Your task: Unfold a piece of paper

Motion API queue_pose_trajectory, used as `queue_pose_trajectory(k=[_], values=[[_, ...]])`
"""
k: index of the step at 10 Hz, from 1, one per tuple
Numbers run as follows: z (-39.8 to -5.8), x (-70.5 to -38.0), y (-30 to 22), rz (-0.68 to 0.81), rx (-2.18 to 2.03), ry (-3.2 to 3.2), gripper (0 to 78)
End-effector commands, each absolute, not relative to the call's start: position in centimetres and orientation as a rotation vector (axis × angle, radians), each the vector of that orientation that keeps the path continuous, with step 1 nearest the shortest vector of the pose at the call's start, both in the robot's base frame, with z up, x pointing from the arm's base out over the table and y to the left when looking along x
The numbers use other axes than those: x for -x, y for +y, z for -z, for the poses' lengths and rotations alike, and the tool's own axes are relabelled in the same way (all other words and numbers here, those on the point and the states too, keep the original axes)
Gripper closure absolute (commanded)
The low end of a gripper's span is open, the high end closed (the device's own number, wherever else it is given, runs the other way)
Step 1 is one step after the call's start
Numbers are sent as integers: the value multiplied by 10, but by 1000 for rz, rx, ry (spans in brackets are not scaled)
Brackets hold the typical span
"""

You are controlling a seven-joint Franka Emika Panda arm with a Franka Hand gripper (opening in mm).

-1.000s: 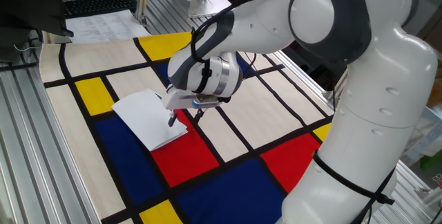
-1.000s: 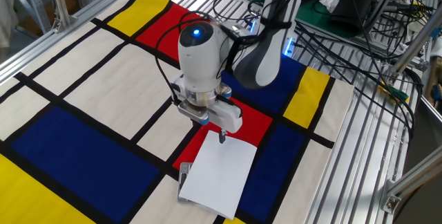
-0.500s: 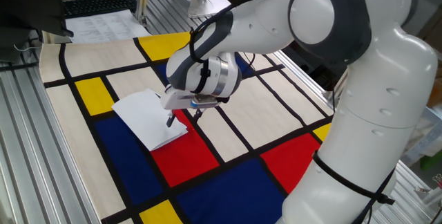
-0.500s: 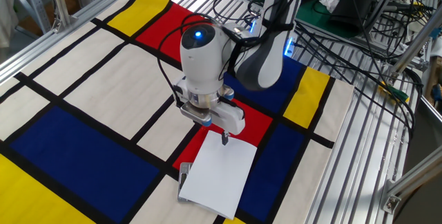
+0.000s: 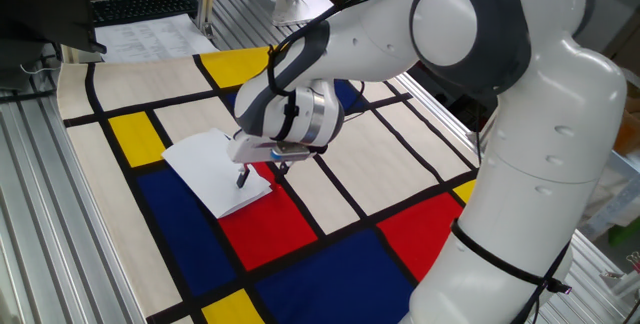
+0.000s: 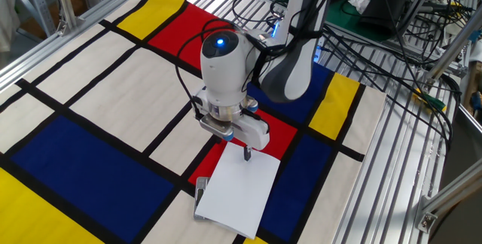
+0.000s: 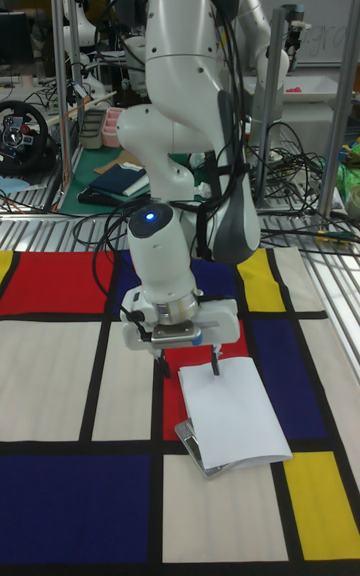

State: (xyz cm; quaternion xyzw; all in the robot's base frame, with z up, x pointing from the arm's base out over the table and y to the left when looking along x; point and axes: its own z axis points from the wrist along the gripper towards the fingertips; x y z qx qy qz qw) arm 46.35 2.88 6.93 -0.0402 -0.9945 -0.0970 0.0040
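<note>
Piece of paper [image 6: 235,190] lies folded flat on the colour-block mat [image 6: 90,86], just below the gripper [image 7: 187,361]. One finger [image 7: 213,364] tips over its near edge, the other off the sheet; jaws apart, nothing held. Step judged: approach for an edge grasp. Next: descend, pinch only the top layer.

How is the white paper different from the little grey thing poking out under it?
The piece of paper is white, big and thin; the grey block is grey and small. The paper lies on top in full view; the block is mostly hidden under its edge. Both lie flat on the coloured mat.
</note>
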Motion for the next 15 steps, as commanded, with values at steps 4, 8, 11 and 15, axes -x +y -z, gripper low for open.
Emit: queue_pose_trajectory(k=[4, 8, 11, 15], values=[[-71, -464, 35, 319, 122, -3115, 2], [-70, -463, 44, 316, 145, -3113, 2], [-67, -463, 44, 318, 143, -3114, 2], [-68, -463, 48, 330, 153, -3111, 2]])
